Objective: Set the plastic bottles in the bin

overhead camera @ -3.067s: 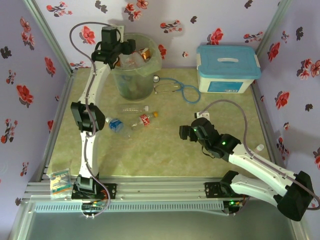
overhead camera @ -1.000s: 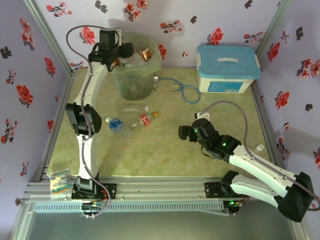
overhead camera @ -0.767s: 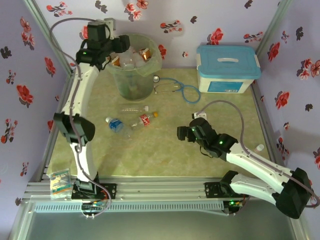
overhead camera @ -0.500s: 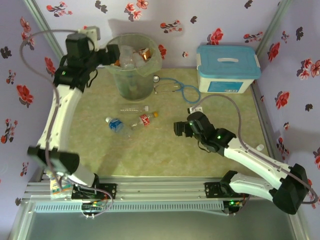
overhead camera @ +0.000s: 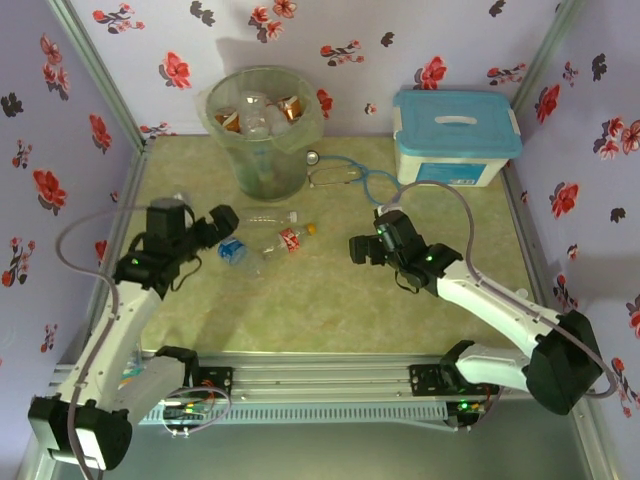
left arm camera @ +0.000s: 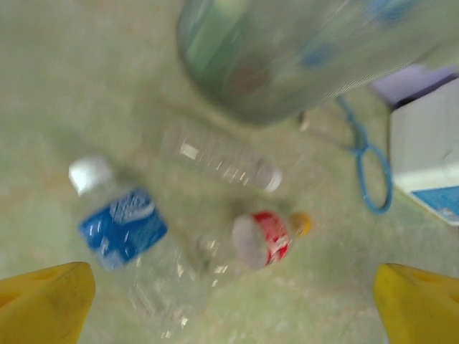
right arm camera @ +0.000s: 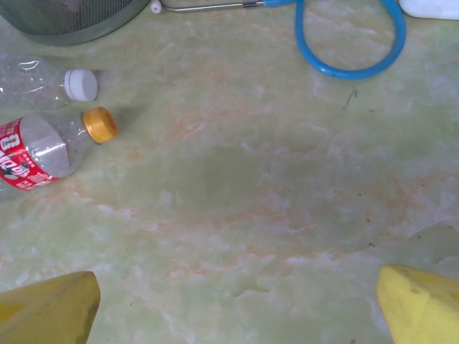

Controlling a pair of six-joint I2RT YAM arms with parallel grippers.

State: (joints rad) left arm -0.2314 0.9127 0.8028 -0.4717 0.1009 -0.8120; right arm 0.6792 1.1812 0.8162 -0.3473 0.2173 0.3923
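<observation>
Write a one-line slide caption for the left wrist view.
Open left pincer above the blue-labelled bottle, red-labelled bottle and clear bottle, with the bin beyond.

A white rectangular plastic box with a light-blue lid (overhead camera: pixel 455 135) stands at the far right of the pale green marbled tabletop (overhead camera: pixel 330 300). Just left of it lies a stethoscope with blue looped tubing (right arm camera: pixel 351 72). Purple walls with red flowers (overhead camera: pixel 400 40) surround the table.
</observation>
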